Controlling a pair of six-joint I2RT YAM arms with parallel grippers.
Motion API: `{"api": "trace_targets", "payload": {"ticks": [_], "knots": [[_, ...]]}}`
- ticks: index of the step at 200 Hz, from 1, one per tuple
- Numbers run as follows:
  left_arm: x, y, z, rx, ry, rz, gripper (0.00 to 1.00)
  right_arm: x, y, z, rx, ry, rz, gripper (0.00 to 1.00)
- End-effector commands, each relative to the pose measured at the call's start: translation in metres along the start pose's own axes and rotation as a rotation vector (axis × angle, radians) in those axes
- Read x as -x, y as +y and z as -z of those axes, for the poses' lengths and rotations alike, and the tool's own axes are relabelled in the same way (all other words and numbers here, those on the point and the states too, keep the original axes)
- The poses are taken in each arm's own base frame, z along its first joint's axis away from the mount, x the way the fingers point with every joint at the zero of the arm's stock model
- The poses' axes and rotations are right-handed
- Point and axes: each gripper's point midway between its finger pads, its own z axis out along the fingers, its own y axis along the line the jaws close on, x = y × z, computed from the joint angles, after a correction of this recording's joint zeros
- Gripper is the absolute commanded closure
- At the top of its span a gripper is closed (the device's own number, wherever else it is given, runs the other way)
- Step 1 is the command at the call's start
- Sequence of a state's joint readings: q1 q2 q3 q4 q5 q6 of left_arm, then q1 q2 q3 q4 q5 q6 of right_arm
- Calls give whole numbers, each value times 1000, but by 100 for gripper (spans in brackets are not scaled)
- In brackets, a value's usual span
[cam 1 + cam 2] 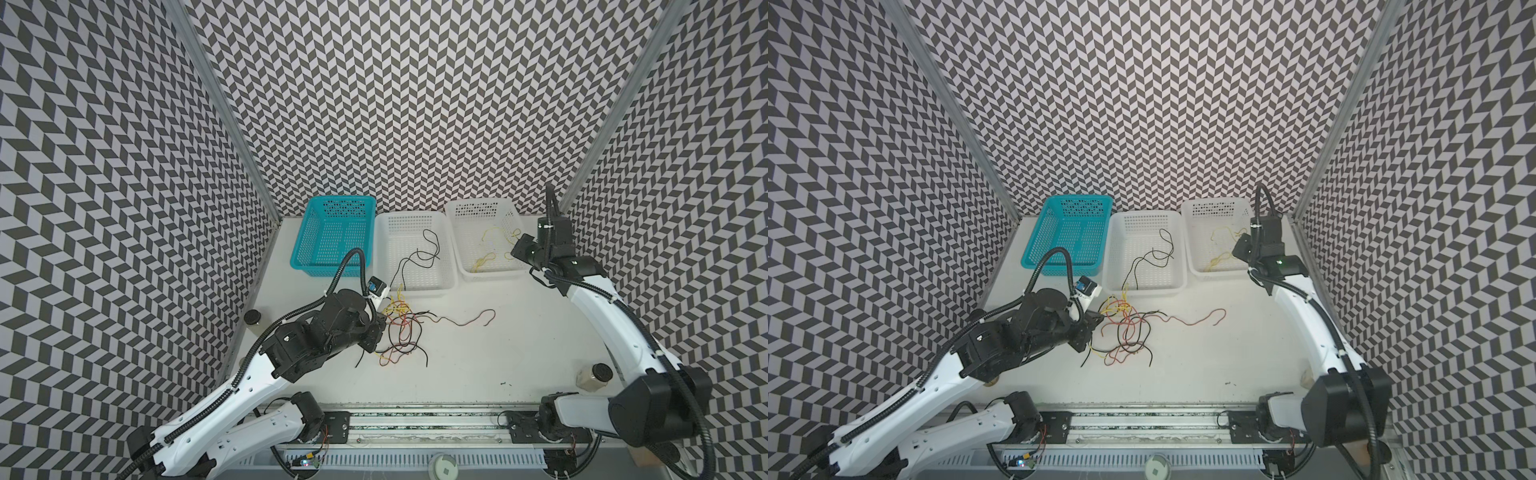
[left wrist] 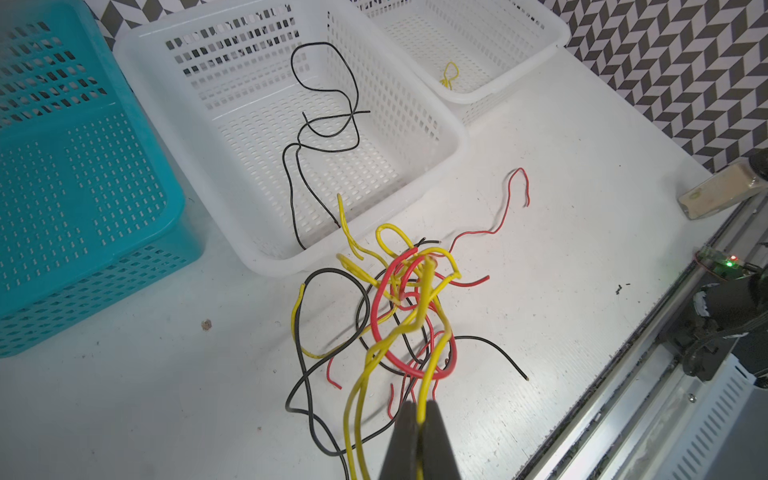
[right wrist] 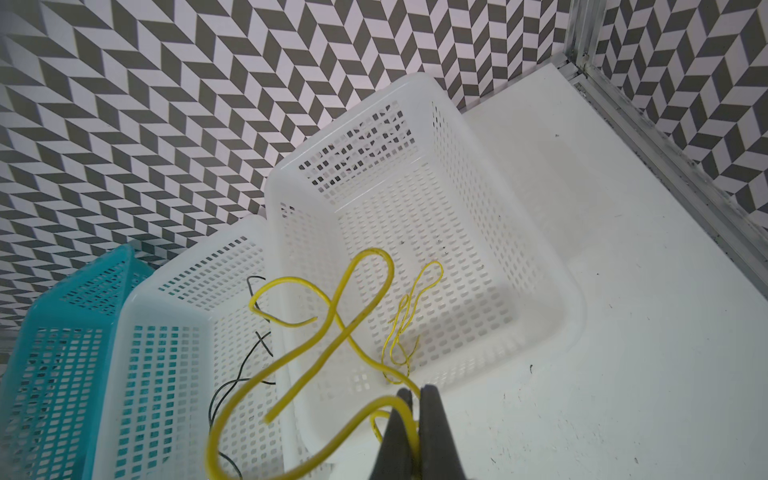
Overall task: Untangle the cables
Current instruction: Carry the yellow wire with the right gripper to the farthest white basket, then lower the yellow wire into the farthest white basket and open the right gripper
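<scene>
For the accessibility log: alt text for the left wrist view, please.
The left tool pinches a yellow cable leading into a tangle of red, yellow and black cables on the table. Beyond stand a teal basket, a white basket holding black cables, and a farther white basket holding another yellow cable.

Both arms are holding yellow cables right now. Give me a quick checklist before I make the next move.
1. Grip: right gripper shut on the looped yellow cable: ok.
2. Drop zone: that cable wholly above the right white basket: cannot tell.
3. Grip: left gripper shut on the tangled yellow cable: ok.
4. That cable free of the tangle: not ok; red and black loops cross it.
5. Sorting: black cables in the middle white basket, loose yellow cables in the right one: ok.
</scene>
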State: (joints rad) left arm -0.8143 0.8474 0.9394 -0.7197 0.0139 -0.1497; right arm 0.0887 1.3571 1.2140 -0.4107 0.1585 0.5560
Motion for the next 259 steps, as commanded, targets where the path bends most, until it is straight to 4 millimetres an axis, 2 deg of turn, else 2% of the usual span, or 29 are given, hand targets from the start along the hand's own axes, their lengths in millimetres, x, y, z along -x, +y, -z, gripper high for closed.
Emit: {"api": "trace_targets", "payload": {"ticks": [1, 37, 79, 135, 165, 190, 259], "knots": [[12, 2, -1, 10, -64, -11, 100, 27, 17, -9, 53, -90, -39, 100], [10, 2, -1, 1, -73, -7, 100, 29, 14, -39, 15, -104, -41, 100], [10, 2, 2, -2, -90, 0, 100, 13, 12, -78, -14, -35, -28, 100], [9, 1, 3, -12, -95, 0, 100, -9, 4, -109, -43, 32, -22, 96], [9, 2, 3, -14, -101, 2, 100, -19, 3, -117, -39, 66, -18, 94], [9, 2, 3, -15, -103, 4, 100, -23, 1, -119, -44, 79, -18, 88], [10, 3, 4, -17, -108, 9, 100, -17, 14, -102, 15, 92, -18, 76]]}}
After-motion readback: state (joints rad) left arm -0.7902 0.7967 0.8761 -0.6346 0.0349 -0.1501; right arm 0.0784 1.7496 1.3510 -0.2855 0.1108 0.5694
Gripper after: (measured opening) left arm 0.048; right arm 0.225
